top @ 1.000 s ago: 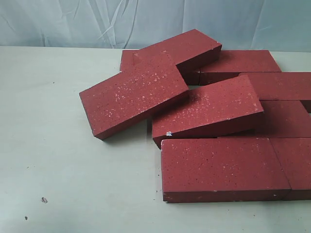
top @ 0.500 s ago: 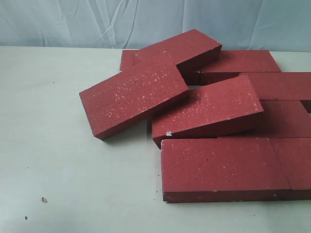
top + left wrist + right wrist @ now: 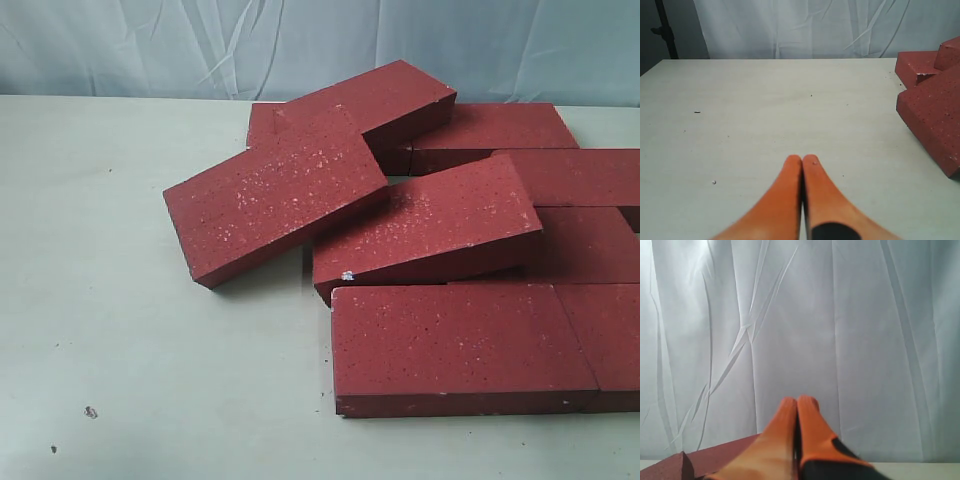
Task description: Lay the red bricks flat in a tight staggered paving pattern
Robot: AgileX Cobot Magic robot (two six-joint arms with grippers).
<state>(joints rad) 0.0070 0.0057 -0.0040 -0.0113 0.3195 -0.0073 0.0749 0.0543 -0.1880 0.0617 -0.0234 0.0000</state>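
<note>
No brick has moved since the earlier frames. Red bricks (image 3: 430, 225) lie heaped at centre and right of the exterior frame on a pale table (image 3: 120, 330), some flat, three tilted across others. Left gripper (image 3: 802, 160), jaws pressed together and holding nothing, hovers over bare tabletop, apart from the pile. Right gripper (image 3: 797, 401), likewise closed and empty, faces a white curtain (image 3: 840, 315).

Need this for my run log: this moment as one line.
left gripper: shut, empty, above table | right gripper: shut, empty, facing curtain | red bricks: heaped, several tilted | pattern: unfinished
</note>
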